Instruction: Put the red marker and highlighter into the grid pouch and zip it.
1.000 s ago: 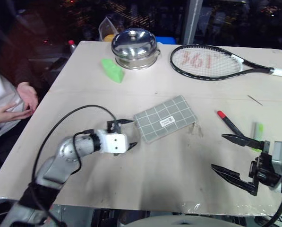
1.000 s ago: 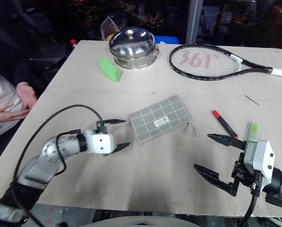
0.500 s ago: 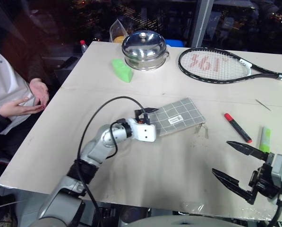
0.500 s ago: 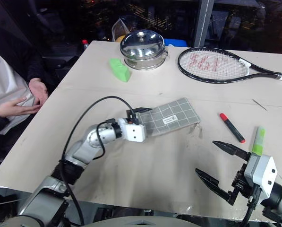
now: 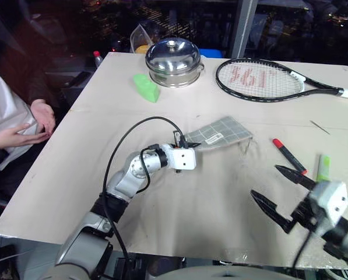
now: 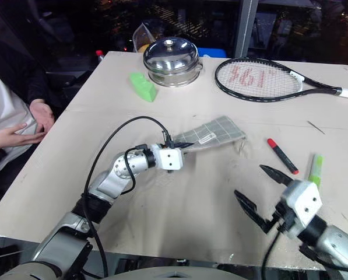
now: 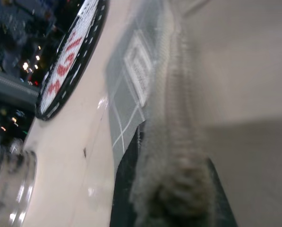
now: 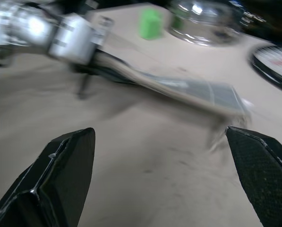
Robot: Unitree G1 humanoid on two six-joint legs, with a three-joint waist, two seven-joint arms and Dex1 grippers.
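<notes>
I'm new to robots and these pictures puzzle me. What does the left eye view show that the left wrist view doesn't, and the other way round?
Left eye alone: the red marker, the highlighter, a green block, the open right tool and a person's hands. Left wrist alone: a close look at the pouch's edge pinched between the left tool's fingers. Both: pouch, racket, steel pot and table.

One pouch, one marker, one highlighter.

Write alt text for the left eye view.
The left gripper is shut on the near end of the grid pouch, lifting it off the table. The right gripper hangs open near the red marker and highlighter.
</notes>
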